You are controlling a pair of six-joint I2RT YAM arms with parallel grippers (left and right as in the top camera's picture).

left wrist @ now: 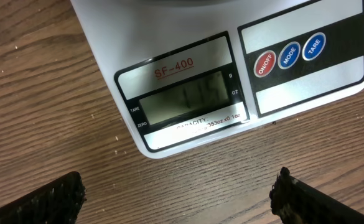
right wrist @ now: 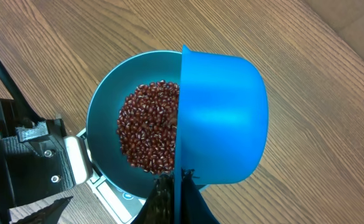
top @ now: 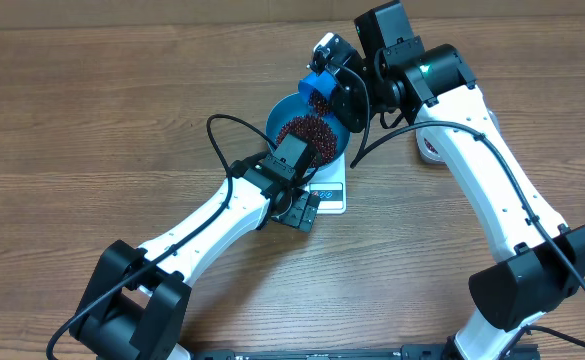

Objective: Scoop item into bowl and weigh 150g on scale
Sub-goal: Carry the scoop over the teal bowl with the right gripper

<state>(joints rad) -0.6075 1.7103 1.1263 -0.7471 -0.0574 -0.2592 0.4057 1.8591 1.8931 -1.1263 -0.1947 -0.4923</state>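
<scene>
**Overhead: beans heaped in the bowl on the scale, scoop held above**

Overhead, a brown wood-grain table (top: 92, 120) fills nearly the whole view. A paler tan strip (top: 172, 8) is seen along its far edge, and nothing more of the room can be made out. The white scale (top: 332, 196) is set near the middle of the table. The blue bowl (top: 280, 112) is stood on the scale, with the dark red-brown beans (top: 307, 132) heaped inside it. The left gripper (top: 300, 212) is placed just in front of the scale. The right gripper (top: 324, 80) is held behind the scale, over the bowl's far rim, and a small blue scoop (top: 315, 84) is clamped in its closed jaws.

The left wrist view shows the scale's front panel. The label SF-400 can be read there above a grey display (left wrist: 185, 99) whose digits are too faint to read. Three round buttons (left wrist: 289, 55) are marked ON/OFF, MODE and TARE. The left jaws are seen spread wide, with only bare table in front of the scale between them.

Only the right wrist view shows the scoop's rounded outside, which is turned toward the camera and covers one side of the bowl. The beans are seen as a loose heap against the bowl's glossy inside. A corner of the scale is shown beneath the bowl.
</scene>
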